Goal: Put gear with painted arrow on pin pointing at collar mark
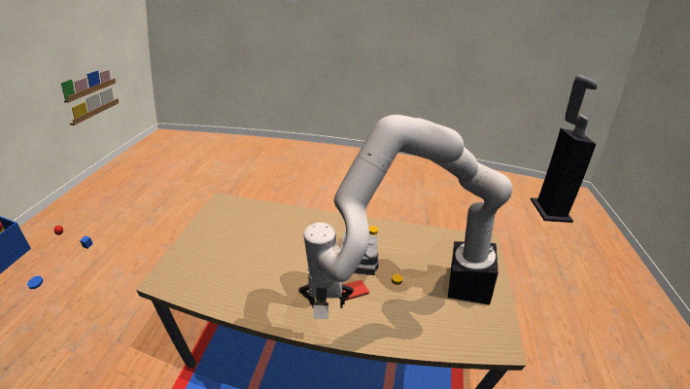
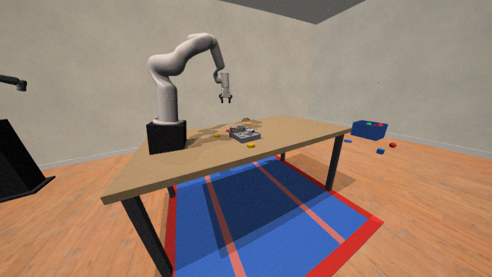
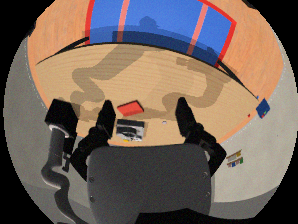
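My gripper point(image 2: 225, 100) is open and empty, high above the table. In the top view the gripper point(image 1: 325, 298) hangs in front of a flat red pad point(image 1: 357, 288). The grey timing case point(image 2: 246, 134) sits on the table below and a little to the right of the gripper, and my arm partly hides the case point(image 1: 369, 260) in the top view. In the wrist view the case point(image 3: 131, 129) and the red pad point(image 3: 131, 107) lie far below, between my fingers. The pin, the collar mark and the arrow gear are too small to make out.
Two yellow discs lie on the table, one point(image 2: 216, 136) near my black base point(image 2: 166, 136) and one point(image 2: 251, 145) in front of the case. They show in the top view too point(image 1: 397, 278) point(image 1: 373, 229). A blue bin point(image 2: 369, 129) stands on the floor.
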